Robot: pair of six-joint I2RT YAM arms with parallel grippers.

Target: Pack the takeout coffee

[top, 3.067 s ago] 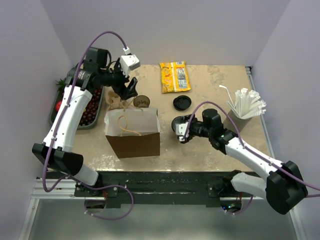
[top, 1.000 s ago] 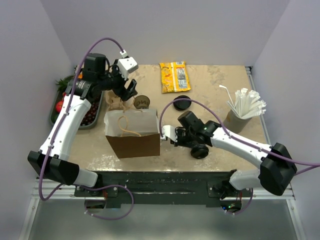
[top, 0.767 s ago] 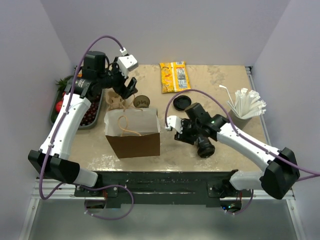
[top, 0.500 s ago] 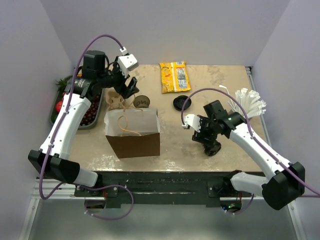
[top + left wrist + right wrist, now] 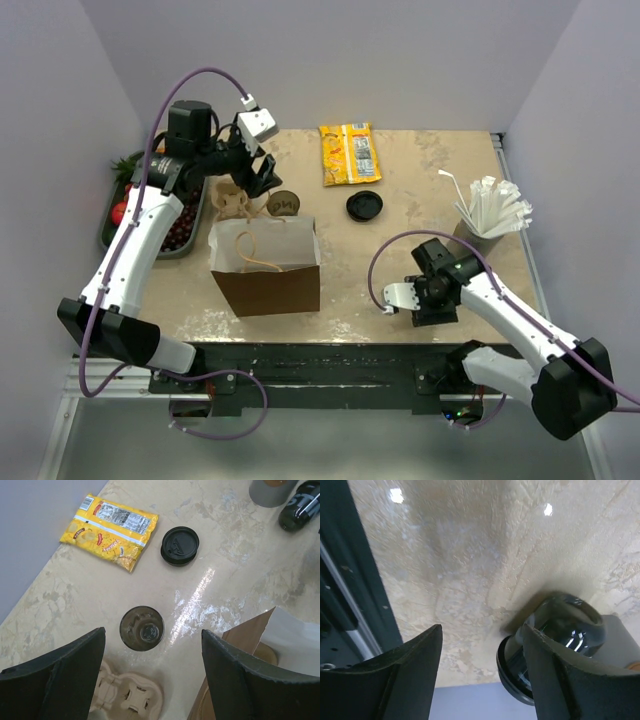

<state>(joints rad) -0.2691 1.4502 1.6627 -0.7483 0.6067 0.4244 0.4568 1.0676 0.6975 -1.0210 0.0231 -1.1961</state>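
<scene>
Below the left hand [image 5: 152, 634] stands the cup [image 5: 141, 628].

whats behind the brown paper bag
A pulp cup carrier and an open cup sit behind the paper bag; from above its rim hides their near edges.

No word could be read in full anywhere. The yellow snack packet [image 5: 110, 531], lying on the surface [image 5: 225, 555] beyond the left pincer [image 5: 153, 632] and off to its left, carried a pale label band with fine print and a small red mark, all too small to make out. The black lid [image 5: 180, 545] just beyond the pincer showed raised marks, and a dark rounded object [image 5: 299, 507] far to the pincer's right bore pale letters cut off by the picture's edge, none of them legible.
</scene>
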